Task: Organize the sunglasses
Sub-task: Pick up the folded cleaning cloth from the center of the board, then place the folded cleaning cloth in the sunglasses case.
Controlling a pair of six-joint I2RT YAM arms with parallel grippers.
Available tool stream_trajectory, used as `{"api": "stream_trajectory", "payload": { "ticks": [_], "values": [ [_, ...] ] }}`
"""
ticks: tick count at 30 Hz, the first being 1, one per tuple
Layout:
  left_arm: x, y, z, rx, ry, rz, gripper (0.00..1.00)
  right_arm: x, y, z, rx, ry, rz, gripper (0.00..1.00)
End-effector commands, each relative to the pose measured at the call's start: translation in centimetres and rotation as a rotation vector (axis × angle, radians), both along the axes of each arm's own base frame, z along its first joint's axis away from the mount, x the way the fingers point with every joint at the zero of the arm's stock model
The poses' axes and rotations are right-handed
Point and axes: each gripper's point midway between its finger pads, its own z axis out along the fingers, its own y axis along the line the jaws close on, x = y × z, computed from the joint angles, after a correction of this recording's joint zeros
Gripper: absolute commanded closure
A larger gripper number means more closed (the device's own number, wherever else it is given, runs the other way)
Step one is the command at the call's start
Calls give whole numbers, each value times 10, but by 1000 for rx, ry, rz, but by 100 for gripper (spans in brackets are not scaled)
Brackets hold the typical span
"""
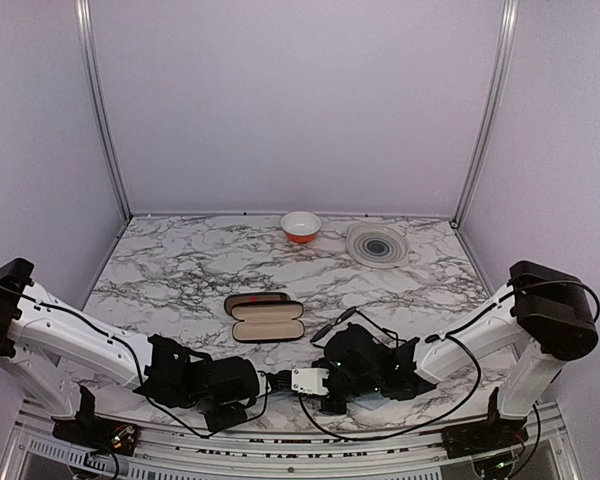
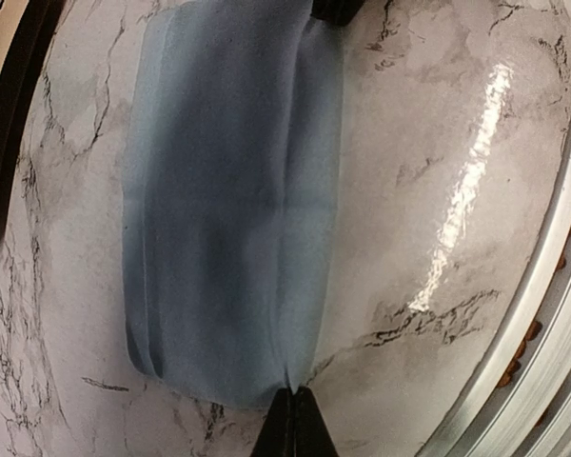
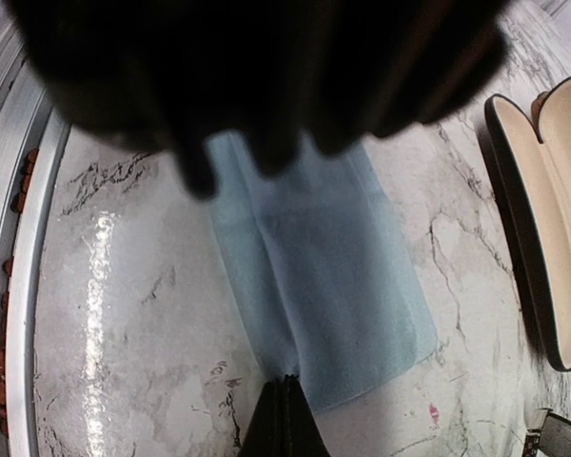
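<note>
Left gripper (image 2: 292,411) was pinched tight on one short edge of the blue cloth (image 2: 228,219), and right gripper (image 3: 284,405) was clamped just as hard on the opposite edge. The cloth stretched flat between them at the near edge of the table (image 1: 180,270). Whether it lay on the marble or hung just over it, I couldn't tell.

By my read this was the cloth step, smoothing or folding it, with the glasses not yet dealt with. The next move called for both arms to travel together and keep the cloth taut, then for one to let go and go after the glasses.

Just past the right gripper lay what looked like the sunglasses (image 1: 340,320), partly hidden by that arm. The part that showed was a slim dark line running near-left to far-right, so the long axis seemed diagonal. Which way the lenses faced was too fine to call.

Left of them sat the open case (image 1: 270,325), its length across the table, and the plaid case (image 1: 255,300) was touching its far side. Well back were a bowl (image 1: 300,226) and a plate (image 1: 377,245).
</note>
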Motion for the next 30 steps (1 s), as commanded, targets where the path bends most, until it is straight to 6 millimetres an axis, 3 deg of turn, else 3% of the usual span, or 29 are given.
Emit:
{"api": "stream_trajectory", "payload": {
  "ticks": [1,23,30],
  "values": [
    [1,-5,10,-33,-29,-14,100,-2,-20,-16,-77,38,-29,100],
    [17,-6,51,-97,-139,-2,100,11,-11,52,40,-15,-94,100],
    [25,-5,59,-100,-185,10,100,15,-10,61,40,-15,-122,100]
  ]
}}
